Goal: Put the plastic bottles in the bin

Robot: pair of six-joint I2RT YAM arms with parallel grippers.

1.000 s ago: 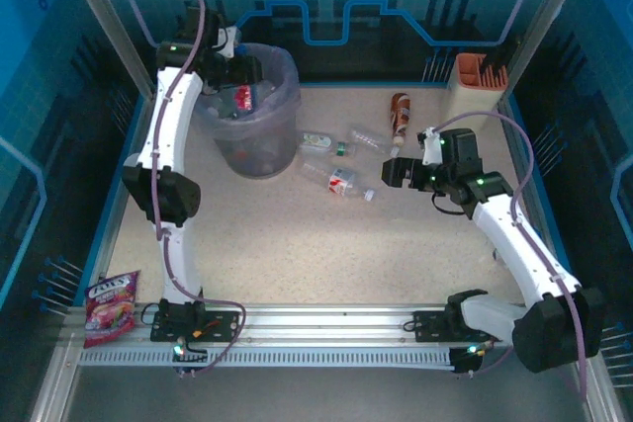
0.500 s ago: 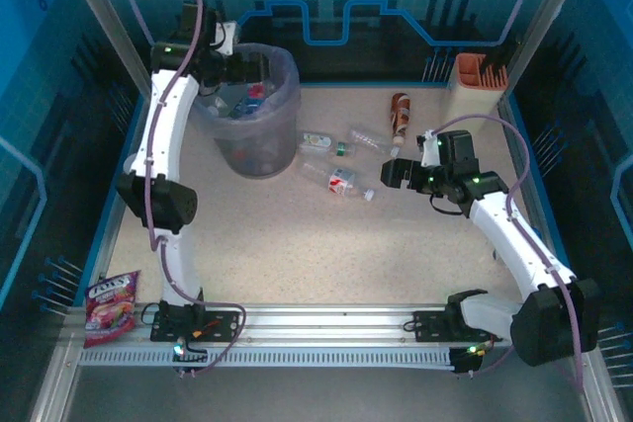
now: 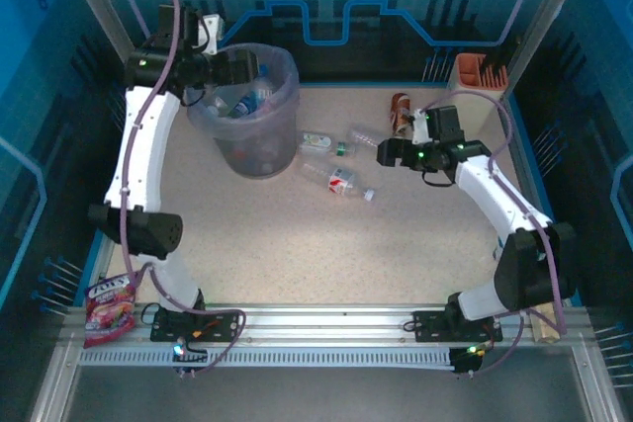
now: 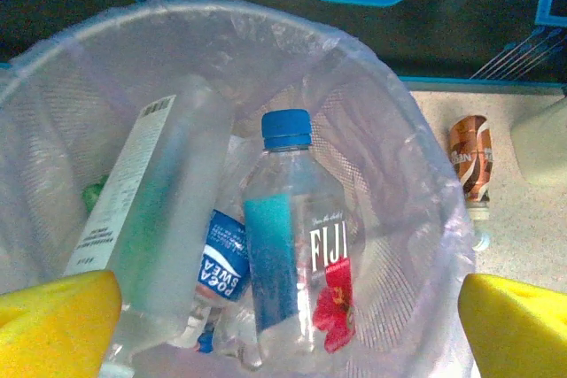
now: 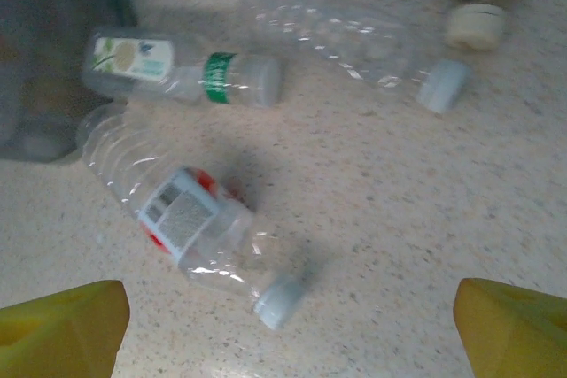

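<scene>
- The four plastic bottles left on the table (image 3: 297, 234) look empty. I judge them light, thin-walled and easily dented, and apt to roll or skid on the smooth top if nudged.
- The red-labelled bottle (image 5: 190, 219) lies on its side below the right jaws, its ribbed body already crumpled. I would take it across the labelled middle, jaws square to its length. The label should slip less than bare plastic, and the neck is too slim for a sure hold.
- Farther off lie the green-banded bottle (image 5: 177, 73) near the bin, a clear bottle (image 5: 354, 37) with a pale cap, and the brown bottle (image 3: 400, 111) at the far right.
- The right jaws are spread wide and empty, with a yellow pad (image 5: 58, 325) in each lower corner of the wrist view.
- The left jaws are also spread wide and grip nothing. They hang at the left rim of the bin (image 4: 266, 15), which stands far left on the table. Inside it a Fiji bottle (image 4: 297, 245) rests among several others.
- Against a second ago, the left arm (image 3: 138, 165) has drawn back leftward, its elbow swung toward the near left. A red patch then showing by its jaws now sits lower in the bin, probably the Fiji bottle just released.
- The right arm (image 3: 495, 195) has reached farther and a little left. The table bottles have not shifted.
</scene>
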